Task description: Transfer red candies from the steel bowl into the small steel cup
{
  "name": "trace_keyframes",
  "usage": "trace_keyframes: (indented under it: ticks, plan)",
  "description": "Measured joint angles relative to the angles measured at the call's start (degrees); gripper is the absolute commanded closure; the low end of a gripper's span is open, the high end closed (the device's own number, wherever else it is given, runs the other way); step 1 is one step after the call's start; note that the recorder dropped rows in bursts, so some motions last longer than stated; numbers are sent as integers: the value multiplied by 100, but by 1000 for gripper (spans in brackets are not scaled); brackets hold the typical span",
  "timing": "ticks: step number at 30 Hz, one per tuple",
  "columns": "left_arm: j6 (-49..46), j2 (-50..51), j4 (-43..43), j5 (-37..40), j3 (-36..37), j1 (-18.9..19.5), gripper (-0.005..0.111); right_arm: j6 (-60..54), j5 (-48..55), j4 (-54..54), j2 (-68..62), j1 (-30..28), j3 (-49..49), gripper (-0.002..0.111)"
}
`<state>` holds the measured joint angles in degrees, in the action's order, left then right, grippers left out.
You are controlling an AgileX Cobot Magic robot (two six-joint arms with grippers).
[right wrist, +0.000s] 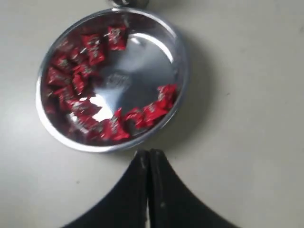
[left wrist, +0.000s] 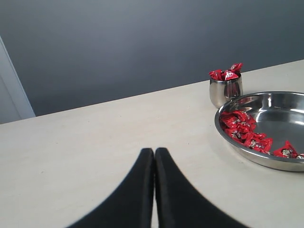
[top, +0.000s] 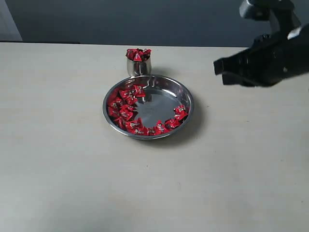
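The steel bowl [top: 166,92] sits mid-table with several red candies [top: 126,112] along its left and front inner edge. Just behind it stands the small steel cup [top: 138,67], heaped with red candies [top: 138,54]. My right gripper [right wrist: 148,153] is shut with nothing between its fingers, raised to the right of the bowl [right wrist: 183,61]; the candies [right wrist: 71,85] lie beyond its tips in the right wrist view. My left gripper [left wrist: 154,151] is shut and empty, high over bare table, with the cup [left wrist: 226,90] and bowl [left wrist: 285,164] off to one side.
The table [top: 58,145] is pale beige with a dark wall behind it. The right arm's black body [top: 265,60] hangs over the back right of the table. A white panel [left wrist: 12,95] stands at the table's far edge.
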<state>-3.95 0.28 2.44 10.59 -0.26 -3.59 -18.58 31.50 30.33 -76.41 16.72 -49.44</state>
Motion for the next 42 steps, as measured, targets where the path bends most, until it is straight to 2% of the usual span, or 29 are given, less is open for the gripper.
trace_keyframes:
  ticks: [5,14,17,19,22,23,25,28,30,32,34,37,42]
  plan:
    - [0,0,0,0,0,0,105,-5,-19,797,983,249,1178,109]
    - [0,0,0,0,0,0,105,-91,-394,-595,1600,225,1412,109]
    - [0,0,0,0,0,0,105,-103,-784,-410,2031,-156,1566,109]
    - [0,0,0,0,0,0,105,-103,-1007,-127,2673,-627,1776,109]
    - [0,0,0,0,0,0,105,-260,-1121,11,3924,-1371,2162,109]
    - [0,0,13,0,0,0,105,-349,-1121,-30,4890,-1736,2394,109]
    - [0,0,13,0,0,0,105,-404,-1097,-240,6014,-2026,2595,109]
    - [0,0,13,0,0,0,105,-427,-976,-449,6923,-2092,2698,109]
    - [0,0,13,0,0,0,105,-178,-953,-619,7075,-2103,2835,109]
    - [0,0,13,0,0,0,105,1441,-824,-2001,7285,-2103,3181,109]
    - [0,0,13,0,0,0,105,2462,-797,-3033,7539,-2103,3477,109]
    - [0,0,13,0,0,0,105,2769,-797,-3447,7604,-2103,3848,109]
    - [0,0,24,0,0,0,105,2659,-819,-3408,7604,-2103,4265,109]
